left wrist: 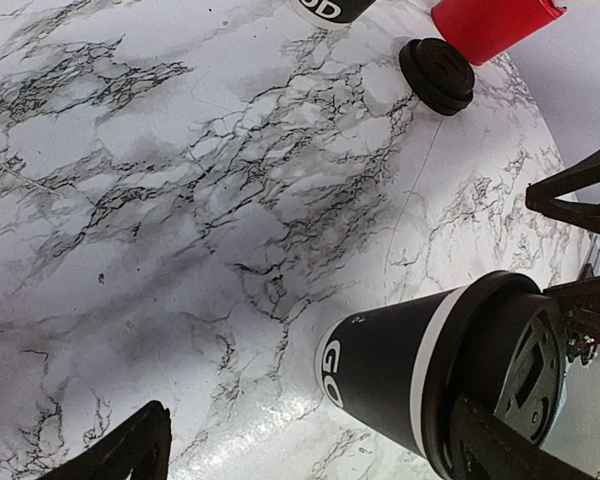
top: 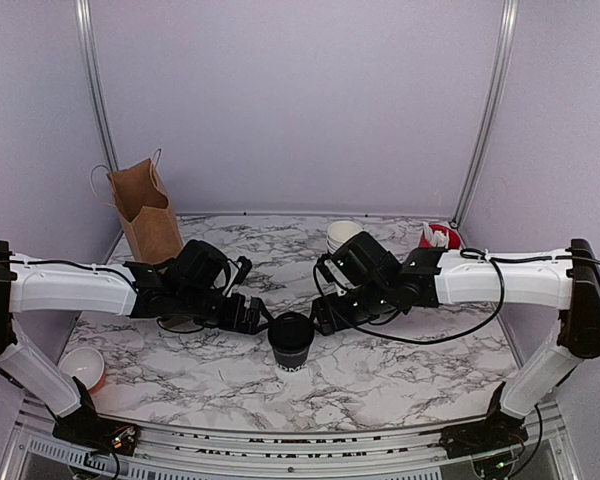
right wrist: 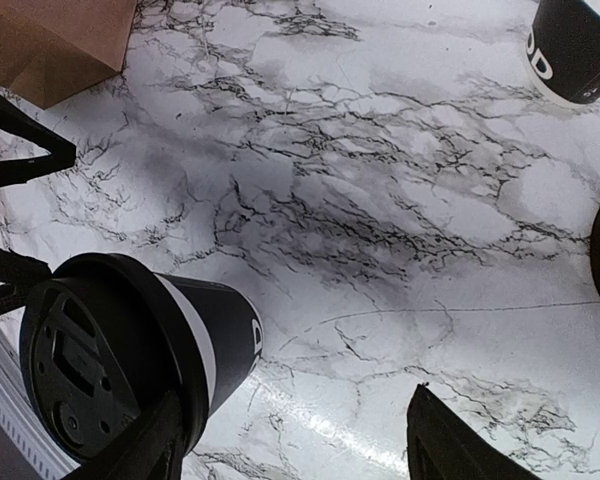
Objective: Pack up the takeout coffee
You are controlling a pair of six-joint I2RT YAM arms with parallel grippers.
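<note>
Black paper with a black plastic lid made up the takeout coffee (top: 291, 342), which stood upright on the marble table (top: 410, 365), a little nearer the front edge than the middle. Its long axis ran straight up and down, base on the tabletop and lidded mouth pointing at the ceiling; white lettering showed on its wall. The left gripper (top: 261, 320) sat just beside it on one side, jaws spread wide and empty. In the left wrist view one finger (left wrist: 130, 452) stood well off over bare marble while the other overlapped the lid's rim; whether that one touched, I could not tell. The right gripper (top: 318, 316) faced the cup from the other side, also released and holding nothing, one finger (right wrist: 448, 440) apart over marble and the other close by the lid. The brown paper bag (top: 145, 212) stood upright, mouth open, at the far left corner, well apart from the cup. Stacked white-rimmed cups (top: 342, 236) and a red cup (top: 440, 238) were at the far right, with a pile of black lids (left wrist: 437, 73) near them
</note>
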